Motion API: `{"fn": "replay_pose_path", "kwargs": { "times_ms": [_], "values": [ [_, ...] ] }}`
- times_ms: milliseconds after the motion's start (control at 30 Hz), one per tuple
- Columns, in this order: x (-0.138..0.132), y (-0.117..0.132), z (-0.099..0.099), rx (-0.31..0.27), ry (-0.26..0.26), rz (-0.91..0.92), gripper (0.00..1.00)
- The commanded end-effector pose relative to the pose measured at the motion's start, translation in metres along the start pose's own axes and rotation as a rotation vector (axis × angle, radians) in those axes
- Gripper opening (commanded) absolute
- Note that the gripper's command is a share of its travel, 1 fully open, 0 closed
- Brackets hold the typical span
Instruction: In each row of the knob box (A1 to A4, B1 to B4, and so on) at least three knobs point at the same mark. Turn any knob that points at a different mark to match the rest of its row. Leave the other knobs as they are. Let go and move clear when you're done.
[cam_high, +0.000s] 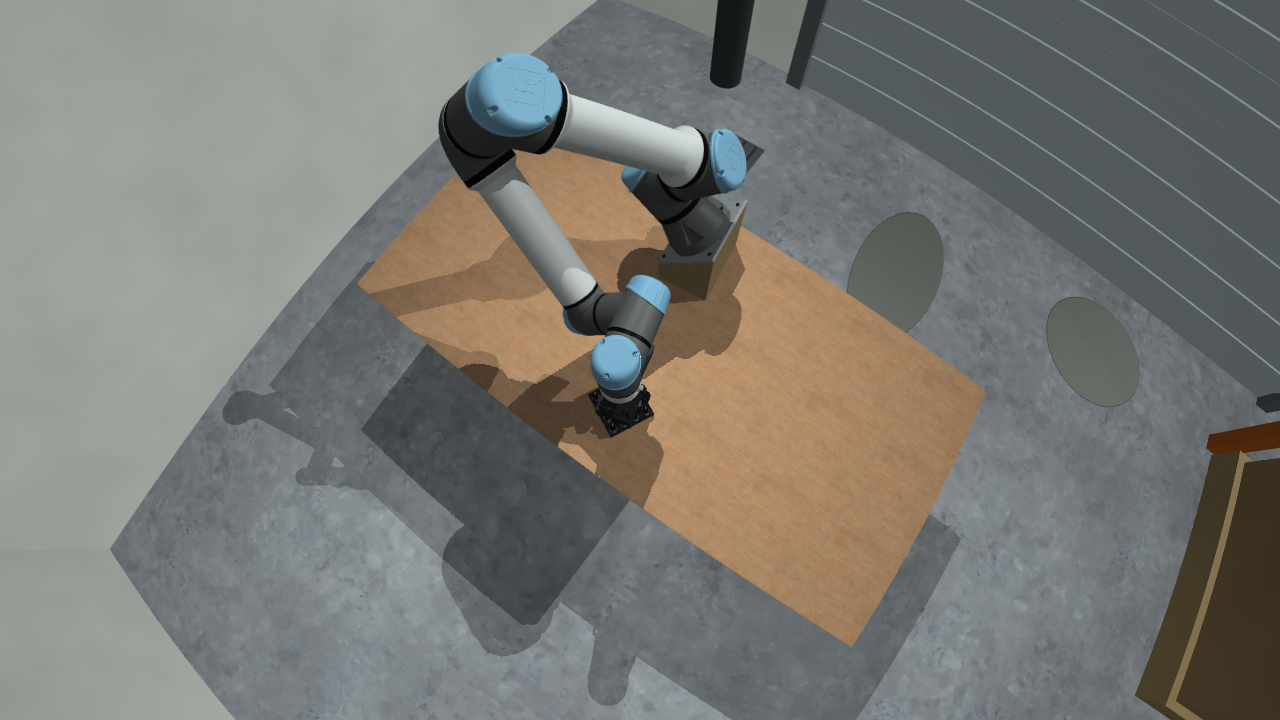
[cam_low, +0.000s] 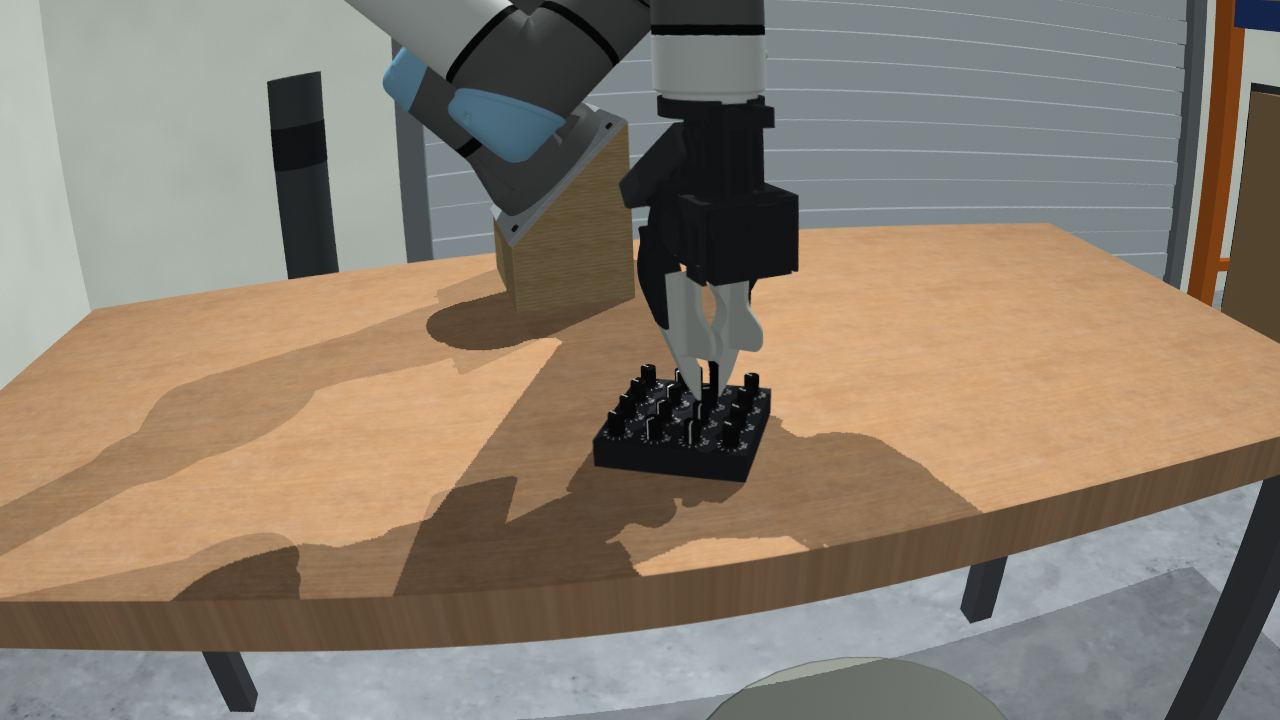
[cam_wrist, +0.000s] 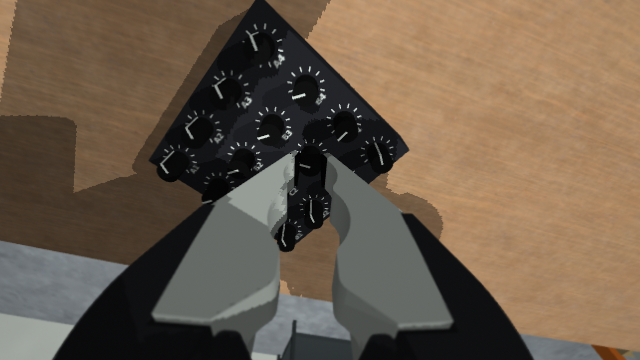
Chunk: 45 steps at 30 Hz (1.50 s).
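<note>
The black knob box (cam_low: 682, 428) lies on the wooden table near its front edge; it also shows in the overhead view (cam_high: 623, 414), mostly under my wrist. In the wrist view the box (cam_wrist: 280, 115) stands corner-up, with rows A to D of black knobs with white pointer lines. My gripper (cam_wrist: 310, 155) points straight down on the box and is shut on knob C3 (cam_wrist: 310, 161), whose pointer lies about level in this view. Knob C4 (cam_wrist: 345, 126) points down-left. My fingers hide knobs C2 and D3. The fingertips (cam_low: 702, 376) sit among the knobs.
The arm's wooden mounting block (cam_low: 563, 237) stands behind the box. The table's front edge (cam_low: 626, 591) is close to the box. A dark post (cam_low: 302, 174) stands beyond the table's back left.
</note>
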<state>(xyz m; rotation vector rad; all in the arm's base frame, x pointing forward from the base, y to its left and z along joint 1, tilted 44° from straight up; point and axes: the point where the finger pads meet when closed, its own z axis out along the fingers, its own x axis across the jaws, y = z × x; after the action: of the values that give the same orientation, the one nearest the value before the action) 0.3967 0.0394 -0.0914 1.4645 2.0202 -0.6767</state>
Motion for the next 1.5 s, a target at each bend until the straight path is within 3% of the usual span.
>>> {"fn": "replay_pose_path", "kwargs": {
  "times_ms": [0,1333,1367,1467],
  "values": [
    [-0.0003,0.0003,-0.0003,-0.002,0.001,-0.054,0.04],
    [-0.0007,0.0003,-0.0003,-0.002,0.001,-0.148,0.04],
    [-0.0007,0.0003,-0.0003,-0.002,0.001,-0.148,0.11],
    [-0.0007,0.0003,-0.0003,-0.002,0.001,-0.148,0.11]
  ]
}}
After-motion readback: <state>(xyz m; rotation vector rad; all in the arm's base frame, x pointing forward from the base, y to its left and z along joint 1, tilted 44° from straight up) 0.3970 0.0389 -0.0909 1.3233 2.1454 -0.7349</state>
